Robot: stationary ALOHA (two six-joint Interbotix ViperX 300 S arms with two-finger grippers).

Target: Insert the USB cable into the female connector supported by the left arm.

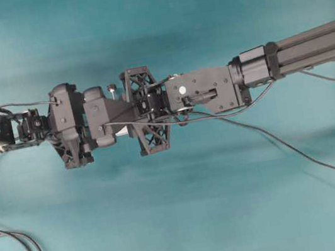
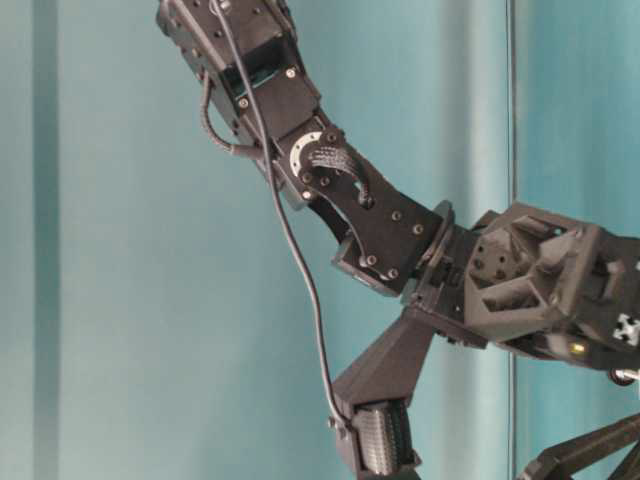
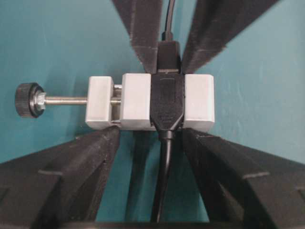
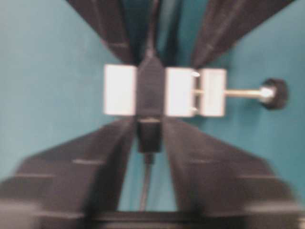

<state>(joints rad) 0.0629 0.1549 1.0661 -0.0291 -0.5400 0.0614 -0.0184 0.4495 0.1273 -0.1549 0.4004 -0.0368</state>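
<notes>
Female connector (image 3: 150, 101): smooth white blocky clamp, glossy black band, knurled knob left.
USB cable (image 3: 167, 55): dark rectangular plug seated in connector's top.
Left end effector (image 3: 150, 138): matte wedges spread beside connector.
Right end effector (image 4: 148, 131): released, flanking plug.
Tabletop (image 1: 137, 15): teal.

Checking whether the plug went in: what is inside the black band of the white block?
The small dark rectangular plug butts against the white block's black band. Its metal tip is hidden, apparently inside.

Both arms reach toward the middle and meet tip to tip. The left gripper (image 3: 164, 138) has its fingers spread wide; the right gripper (image 4: 150, 138) is parted too (blurred view).
</notes>
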